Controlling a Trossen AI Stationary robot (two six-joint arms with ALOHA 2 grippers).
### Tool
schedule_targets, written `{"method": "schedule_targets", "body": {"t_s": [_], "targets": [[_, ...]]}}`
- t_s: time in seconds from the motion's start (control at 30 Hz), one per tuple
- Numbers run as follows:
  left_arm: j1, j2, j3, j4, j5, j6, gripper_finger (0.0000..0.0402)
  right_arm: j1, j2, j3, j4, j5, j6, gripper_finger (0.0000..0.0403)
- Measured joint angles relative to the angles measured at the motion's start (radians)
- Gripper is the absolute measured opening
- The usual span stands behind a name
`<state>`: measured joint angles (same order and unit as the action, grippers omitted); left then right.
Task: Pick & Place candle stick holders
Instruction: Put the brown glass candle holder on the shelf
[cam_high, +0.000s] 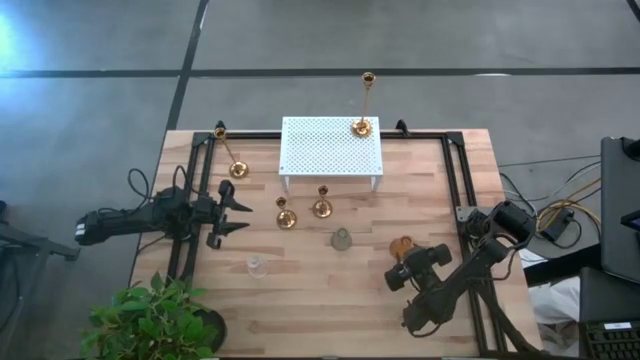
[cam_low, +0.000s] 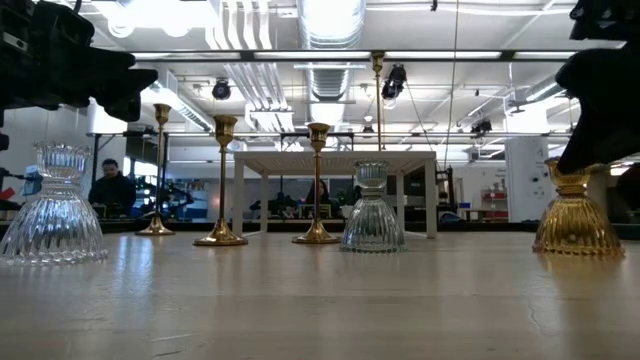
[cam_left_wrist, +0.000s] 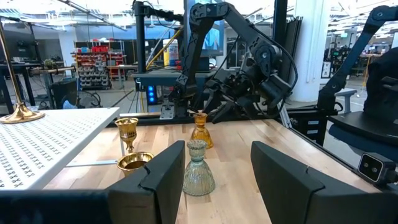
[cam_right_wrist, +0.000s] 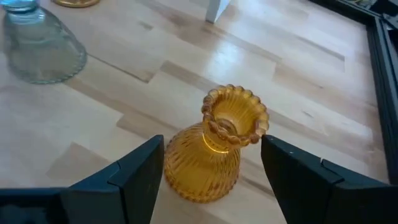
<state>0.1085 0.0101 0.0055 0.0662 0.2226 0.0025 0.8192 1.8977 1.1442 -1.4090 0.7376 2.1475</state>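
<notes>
The fingers (cam_right_wrist: 140, 180) of the right gripper (cam_right_wrist: 211, 180) are seen spread apart, one on each side of the amber glass holder (cam_right_wrist: 214, 155), and no contact with the glass can be made out. In the high view this gripper (cam_high: 405, 268) is found in the lower right of the frame, with the arm bent back toward the right edge of the table (cam_high: 330, 300), and the amber holder (cam_high: 401, 246) stands just in front of it.

The left gripper (cam_high: 238, 215) is held at the left side of the frame, level over the wood, with its jaws also apart and nothing between them. The grey-green glass holder (cam_left_wrist: 198, 171) is seen ahead of its fingers (cam_left_wrist: 165, 180), well apart from them.

The clear glass holder (cam_high: 257, 266) stands at the lower left of centre. Two short brass holders (cam_high: 286, 214) (cam_high: 322, 204) stand below the white stand (cam_high: 331, 150). One tall brass stick (cam_high: 364, 105) is placed on the upper right corner of the stand; the other tall stick (cam_high: 230, 152) stands on the table left of it.
</notes>
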Motion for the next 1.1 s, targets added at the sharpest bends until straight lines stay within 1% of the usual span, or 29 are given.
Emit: {"method": "schedule_targets", "body": {"t_s": [0.13,0.3,0.47,0.6,0.73,0.9,1.1], "targets": [[0.000,0.000,0.000,0.000,0.000,0.000,0.0190,-0.016,-0.001,-0.016,0.010,-0.009,-0.028,0.0268],[0.001,0.000,0.000,0.000,0.000,0.000,0.0190,-0.022,-0.011,-0.020,0.008,-0.006,-0.034,0.0292],[0.001,0.000,0.000,0.000,0.000,0.000,0.0190,-0.022,-0.011,-0.021,0.002,0.029,-0.053,0.0318],[0.001,0.000,0.000,0.000,0.000,0.000,0.0190,-0.025,-0.011,-0.043,0.003,0.049,-0.035,0.0326],[0.001,0.000,0.000,0.000,0.000,0.000,0.0190,-0.044,-0.011,-0.083,0.018,0.049,-0.029,0.0317],[0.000,0.000,0.000,0.000,0.000,0.000,0.0190,-0.083,-0.011,-0.134,0.073,0.049,-0.026,0.0295],[0.000,0.000,0.000,0.000,0.000,0.000,0.0190,-0.110,-0.011,-0.135,0.085,0.049,-0.026,0.0252]]}}
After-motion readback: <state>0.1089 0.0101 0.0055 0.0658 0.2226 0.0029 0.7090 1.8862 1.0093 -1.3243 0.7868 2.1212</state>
